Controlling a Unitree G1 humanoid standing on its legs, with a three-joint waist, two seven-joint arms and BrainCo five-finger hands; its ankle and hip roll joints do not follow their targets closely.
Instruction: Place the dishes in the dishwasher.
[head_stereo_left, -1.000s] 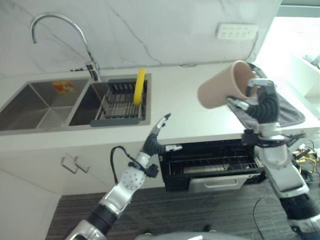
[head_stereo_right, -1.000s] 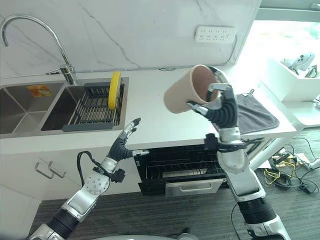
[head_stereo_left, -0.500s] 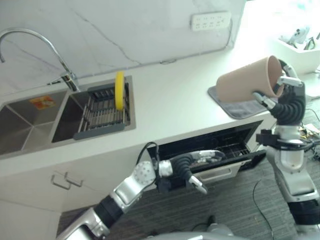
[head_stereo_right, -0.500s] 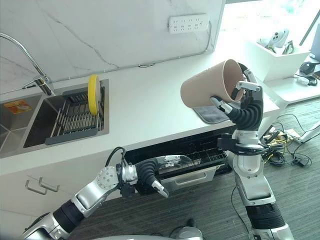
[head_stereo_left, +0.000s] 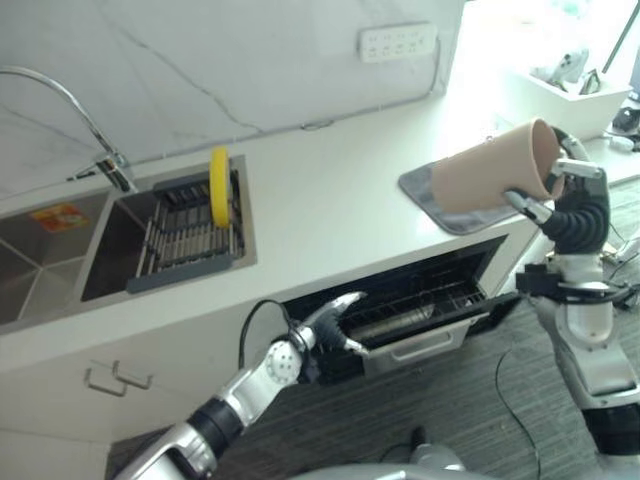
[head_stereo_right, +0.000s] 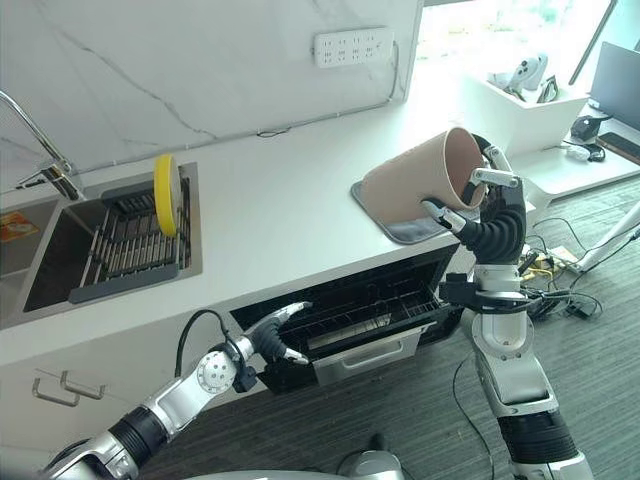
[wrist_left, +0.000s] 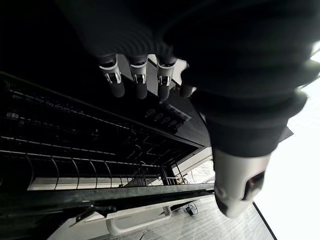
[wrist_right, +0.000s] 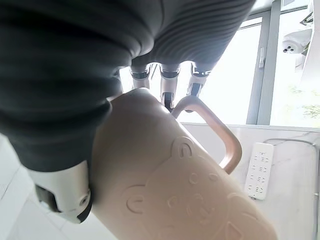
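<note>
We have the tan mug (head_stereo_right: 420, 185) clasped in our right hand (head_stereo_right: 492, 215), fingers hooked inside its mouth and thumb outside, held on its side above the counter's (head_stereo_right: 280, 220) right front corner, over a grey mat (head_stereo_right: 385, 222). Its long axis runs across, mouth to our right. The open dishwasher (head_stereo_right: 370, 310) lies below and to the left, where our left hand (head_stereo_right: 275, 335) hangs empty, fingers relaxed, at the rack (head_stereo_left: 420, 300).
</note>
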